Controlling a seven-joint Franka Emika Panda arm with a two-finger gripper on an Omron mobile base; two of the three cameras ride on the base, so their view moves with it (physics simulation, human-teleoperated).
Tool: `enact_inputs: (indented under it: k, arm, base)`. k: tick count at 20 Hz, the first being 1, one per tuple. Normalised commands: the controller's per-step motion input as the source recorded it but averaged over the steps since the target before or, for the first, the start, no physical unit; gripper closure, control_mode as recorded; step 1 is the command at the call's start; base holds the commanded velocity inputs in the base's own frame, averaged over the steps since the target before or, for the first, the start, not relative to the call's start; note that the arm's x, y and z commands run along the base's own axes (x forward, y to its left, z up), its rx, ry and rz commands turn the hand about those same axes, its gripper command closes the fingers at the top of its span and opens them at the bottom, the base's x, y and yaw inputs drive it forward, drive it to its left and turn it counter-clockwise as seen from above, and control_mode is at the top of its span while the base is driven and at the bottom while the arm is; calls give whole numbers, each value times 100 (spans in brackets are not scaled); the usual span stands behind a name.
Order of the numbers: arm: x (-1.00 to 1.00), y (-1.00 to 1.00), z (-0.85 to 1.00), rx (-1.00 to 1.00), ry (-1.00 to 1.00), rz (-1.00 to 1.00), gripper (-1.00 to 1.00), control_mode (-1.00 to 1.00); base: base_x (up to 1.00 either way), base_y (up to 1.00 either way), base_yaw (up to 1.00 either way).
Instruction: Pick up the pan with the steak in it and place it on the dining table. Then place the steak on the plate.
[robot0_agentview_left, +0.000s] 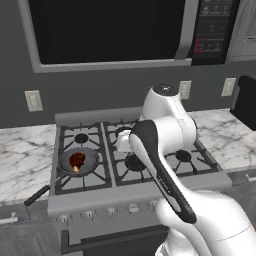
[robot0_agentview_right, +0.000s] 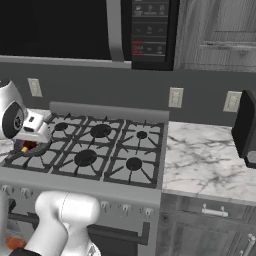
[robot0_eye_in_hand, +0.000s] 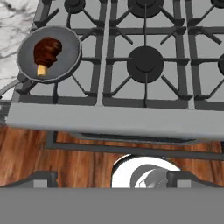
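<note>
Sitting in the round pan (robot0_eye_in_hand: 50, 54), a lumpy steak (robot0_eye_in_hand: 47, 51).

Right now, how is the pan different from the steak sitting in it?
The pan is round, grey and shallow with a long black handle; the steak is a lumpy reddish-brown piece with an orange-yellow spot. The pan is much wider than the steak. The pan rests on the stove's front-left burner grate; the steak lies inside the pan. Both are untouched.

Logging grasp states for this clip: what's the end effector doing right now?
End effector: open, holding nothing, above the stove's front edge, apart from the pan.
</note>
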Motion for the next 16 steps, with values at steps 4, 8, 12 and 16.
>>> enact_inputs:
  k: [4, 8, 12, 16]
  arm:
    - [-33, 93, -33, 1, 0, -7, -100, -100]
    - [-19, 100, -35, 0, 0, -9, -100, -100]
    - [-5, 100, -35, 0, 0, -11, -100, -100]
    - [2, 100, -35, 0, 0, -12, -100, -100]
  base:
    - [0, 0, 0]
    - [0, 0, 0]
    - [0, 0, 0]
    - [0, 0, 0]
